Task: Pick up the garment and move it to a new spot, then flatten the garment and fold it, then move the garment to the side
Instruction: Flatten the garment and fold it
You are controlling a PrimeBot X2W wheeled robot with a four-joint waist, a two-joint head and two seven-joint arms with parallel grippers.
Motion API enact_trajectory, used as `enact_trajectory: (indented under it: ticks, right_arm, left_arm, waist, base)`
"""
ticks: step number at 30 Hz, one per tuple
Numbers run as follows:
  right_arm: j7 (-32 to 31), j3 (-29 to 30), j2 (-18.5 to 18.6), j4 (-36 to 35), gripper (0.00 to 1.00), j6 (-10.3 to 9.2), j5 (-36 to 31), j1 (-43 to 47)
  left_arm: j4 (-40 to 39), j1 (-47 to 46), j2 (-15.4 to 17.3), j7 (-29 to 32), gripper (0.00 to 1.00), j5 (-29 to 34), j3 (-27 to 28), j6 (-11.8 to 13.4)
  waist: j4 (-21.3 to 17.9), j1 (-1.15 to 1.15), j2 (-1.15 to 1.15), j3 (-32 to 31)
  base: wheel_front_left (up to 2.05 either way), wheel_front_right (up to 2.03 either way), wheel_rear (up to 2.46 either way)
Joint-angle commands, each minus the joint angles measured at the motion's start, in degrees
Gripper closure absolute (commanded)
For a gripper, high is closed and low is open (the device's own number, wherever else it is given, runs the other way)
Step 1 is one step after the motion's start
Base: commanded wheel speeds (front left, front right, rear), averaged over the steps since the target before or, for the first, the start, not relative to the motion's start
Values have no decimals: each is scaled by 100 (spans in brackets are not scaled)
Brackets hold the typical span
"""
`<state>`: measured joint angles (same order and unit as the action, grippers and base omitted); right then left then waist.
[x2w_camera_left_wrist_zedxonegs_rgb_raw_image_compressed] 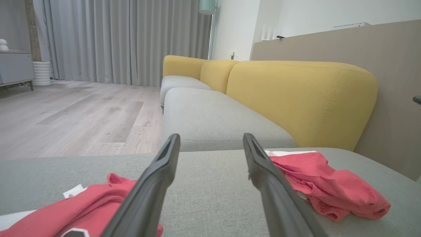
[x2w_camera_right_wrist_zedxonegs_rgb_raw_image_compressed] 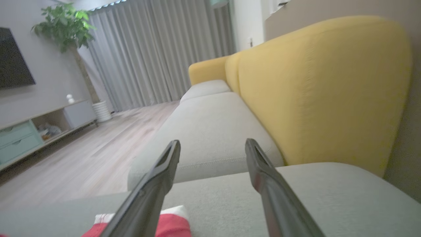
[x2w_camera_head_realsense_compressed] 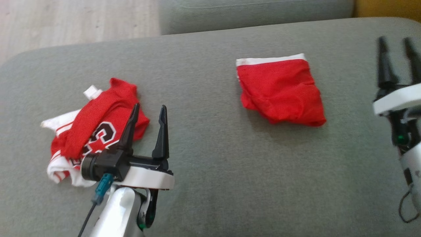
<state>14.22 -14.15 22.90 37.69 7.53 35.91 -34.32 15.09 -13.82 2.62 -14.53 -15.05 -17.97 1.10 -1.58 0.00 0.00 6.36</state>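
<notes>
1. Left gripper [x2w_camera_head_realsense_compressed: 150,108] hovers low over the grey fabric sofa cushion [x2w_camera_head_realsense_compressed: 210,171]; its two dark fingers are spread wide with nothing between them;
2. Just to its left, partly behind one finger, a crumpled red-and-white jersey with black lettering [x2w_camera_head_realsense_compressed: 95,125] lies bunched on the cushion;
3. Farther right, well apart from the jersey, the red cloth garment with a white waistband [x2w_camera_head_realsense_compressed: 281,92] lies folded into a rough square on the cushion; neither gripper touches it;
4. Right gripper [x2w_camera_head_realsense_compressed: 394,42] stands near the garment's right side, apart from it; its fingers are parted and empty;
5. Beyond are a second grey seat [x2w_camera_left_wrist_zedxonegs_rgb_raw_image_compressed: 210,115], a mustard-yellow padded backrest [x2w_camera_left_wrist_zedxonegs_rgb_raw_image_compressed: 296,95], a pale wooden floor [x2w_camera_left_wrist_zedxonegs_rgb_raw_image_compressed: 65,115] and grey curtains [x2w_camera_left_wrist_zedxonegs_rgb_raw_image_compressed: 115,39].
</notes>
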Motion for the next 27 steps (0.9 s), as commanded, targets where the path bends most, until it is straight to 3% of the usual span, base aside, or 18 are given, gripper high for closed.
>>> enact_trajectory:
  ticks: [1,5,11,19,20,21,22,27]
  right_arm:
    - [73,124,-92,-279,0,-4,-164,159]
    - [76,917,-644,-895,0,-4,-855,898]
    - [77,1426,-1352,-1582,0,-4,-1537,1756]
    - [-61,1598,-1632,-1993,0,-4,-1897,1978]
    - [-99,1593,-1635,-2034,9,-4,-1912,1960]
    - [-140,1585,-1630,-2068,59,-4,-1932,1933]
    - [-181,1574,-1622,-2099,100,-4,-1952,1893]
    - [-360,1586,-1604,-2122,100,-4,-2015,1628]
  left_arm:
    - [-217,-170,32,-47,0,62,240,34]
    - [-252,-99,30,-47,0,70,296,21]
    - [-217,61,28,-47,0,73,340,-10]
    - [-229,21,27,-47,0,81,284,-38]
    - [-235,-2,27,-47,0,88,273,-42]
    - [-241,-25,27,-47,0,97,262,-42]
    - [-243,-45,26,-47,0,109,250,-44]
    - [-266,-148,26,-47,0,157,198,-54]
  waist:
    - [-106,0,0,-6]
    - [-241,0,0,8]
    - [-346,0,0,-3]
    - [-280,0,0,69]
    - [-253,0,0,97]
    - [-220,0,0,132]
    - [-183,0,0,174]
    - [18,0,0,438]
  base:
    - [0,0,0]
    - [0,0,0]
    - [0,0,0]
    - [0,0,0]
    - [0,0,0]
    - [0,0,0]
    - [0,0,0]
    - [0,0,0]
